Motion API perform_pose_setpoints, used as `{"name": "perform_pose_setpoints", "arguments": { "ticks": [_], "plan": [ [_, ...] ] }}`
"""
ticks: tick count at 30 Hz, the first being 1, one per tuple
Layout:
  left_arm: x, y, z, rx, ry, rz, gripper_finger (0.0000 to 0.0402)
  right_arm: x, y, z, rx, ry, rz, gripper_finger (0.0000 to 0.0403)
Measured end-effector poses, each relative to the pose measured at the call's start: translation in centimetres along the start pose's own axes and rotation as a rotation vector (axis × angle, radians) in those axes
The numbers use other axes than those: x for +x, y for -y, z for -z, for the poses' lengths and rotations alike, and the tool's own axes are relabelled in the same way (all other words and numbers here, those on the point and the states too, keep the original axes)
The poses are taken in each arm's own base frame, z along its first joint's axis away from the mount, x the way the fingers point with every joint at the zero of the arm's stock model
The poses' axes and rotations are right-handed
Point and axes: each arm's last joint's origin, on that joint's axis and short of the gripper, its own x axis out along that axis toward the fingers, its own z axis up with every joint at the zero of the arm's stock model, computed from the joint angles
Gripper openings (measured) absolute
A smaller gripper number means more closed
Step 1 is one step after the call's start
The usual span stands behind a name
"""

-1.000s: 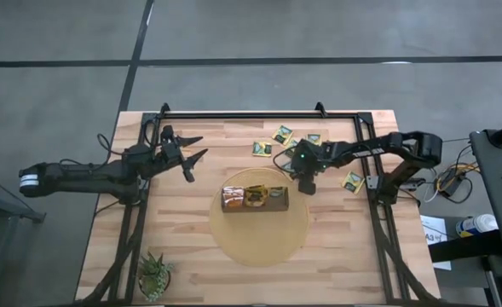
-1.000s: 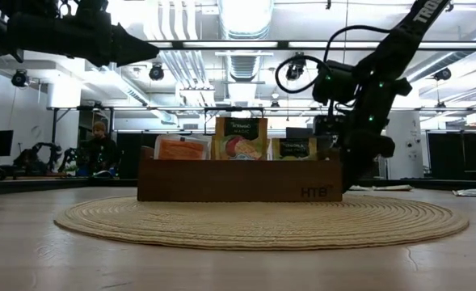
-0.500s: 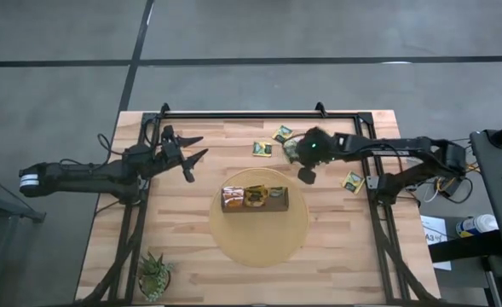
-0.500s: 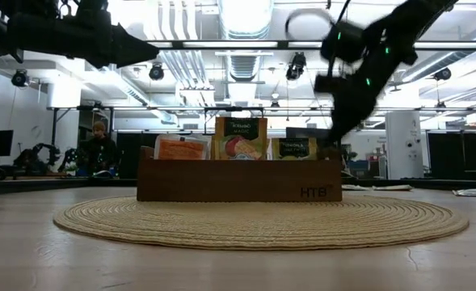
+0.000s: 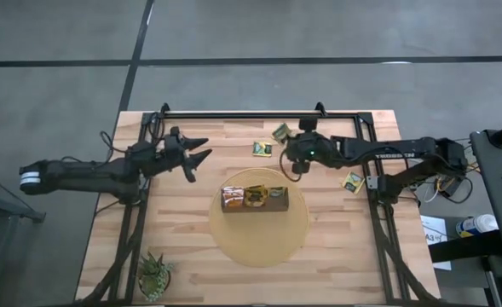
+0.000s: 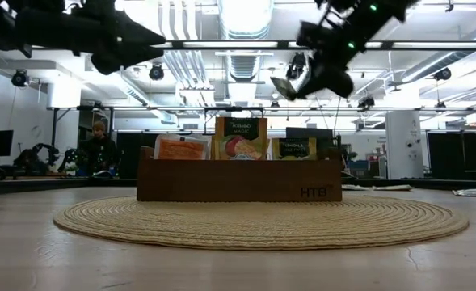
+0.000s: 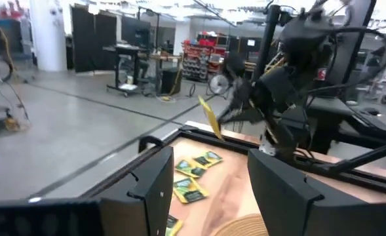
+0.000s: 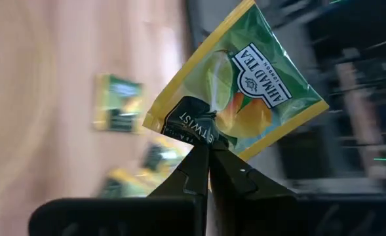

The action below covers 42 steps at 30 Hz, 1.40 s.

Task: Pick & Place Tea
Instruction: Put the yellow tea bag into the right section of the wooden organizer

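My right gripper [image 5: 292, 162] is shut on a green-and-yellow tea sachet [image 8: 238, 85], high above the table behind the box in the low view [image 6: 284, 87]. My left gripper [image 5: 201, 153] is open and empty in the air over the table's left part. The long brown wooden box [image 5: 255, 198] stands on a round woven mat [image 5: 259, 243] and holds upright sachets: orange [image 6: 180, 149], green-and-yellow [image 6: 240, 137] and dark [image 6: 294, 148]. Loose green-and-yellow sachets [image 5: 262, 149] lie flat on the table at the far side, and another one [image 5: 353, 181] lies at the right. My right gripper pinches the sachet between its two fingertips at the dark-printed part by one edge [image 8: 199, 128]. The rest of the sachet sticks out beyond the fingertips, tilted. It is lifted clear of the table and the box.
A small green plant [image 5: 154, 275] stands at the table's near left corner. A black frame [image 5: 242, 115] runs along the far edge and both sides of the table. A person [image 6: 100, 149] sits in the room behind.
My right gripper has risen from table height beside the box's right end. It has gone toward the far edge and a little left, tipping from pointing down to a slant, with the sachet in its fingers. My left gripper has shifted slightly toward the right.
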Motion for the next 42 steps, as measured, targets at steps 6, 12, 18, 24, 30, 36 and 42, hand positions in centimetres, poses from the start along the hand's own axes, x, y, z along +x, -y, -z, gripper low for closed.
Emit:
{"name": "perform_pose_setpoints", "arguments": {
  "ticks": [6, 12, 18, 24, 30, 36, 42],
  "plan": [
    [2.1, 0.4, -0.7, -0.049, -0.028, -0.038, 0.0190, 0.8, -1.2, -4.1, -0.228, -0.098, 0.198, 0.0008],
    [4.9, 1.2, -2.6, -0.012, -0.030, -0.037, 0.0190, 2.3, -2.9, -7.7, -0.361, -0.184, 0.323, 0.0008],
    [8.1, 2.0, -3.3, 0.047, -0.090, -0.028, 0.0190, 2.7, -3.8, -9.5, -0.432, -0.219, 0.381, 0.0008],
    [11.0, 2.5, -2.3, 0.072, -0.158, -0.023, 0.0190, 2.2, -3.7, -10.3, -0.443, -0.181, 0.405, 0.0008],
    [13.0, 2.9, -2.2, 0.132, -0.168, -0.019, 0.0190, 1.8, -4.1, -10.8, -0.486, -0.157, 0.407, 0.0008],
    [13.9, 3.1, -2.8, 0.138, -0.153, -0.021, 0.0190, 1.5, -4.5, -11.0, -0.485, -0.141, 0.401, 0.0008],
    [14.3, 3.1, -2.9, 0.149, -0.162, -0.021, 0.0153, 1.4, -4.7, -11.0, -0.476, -0.131, 0.398, 0.0008]
  ]
}}
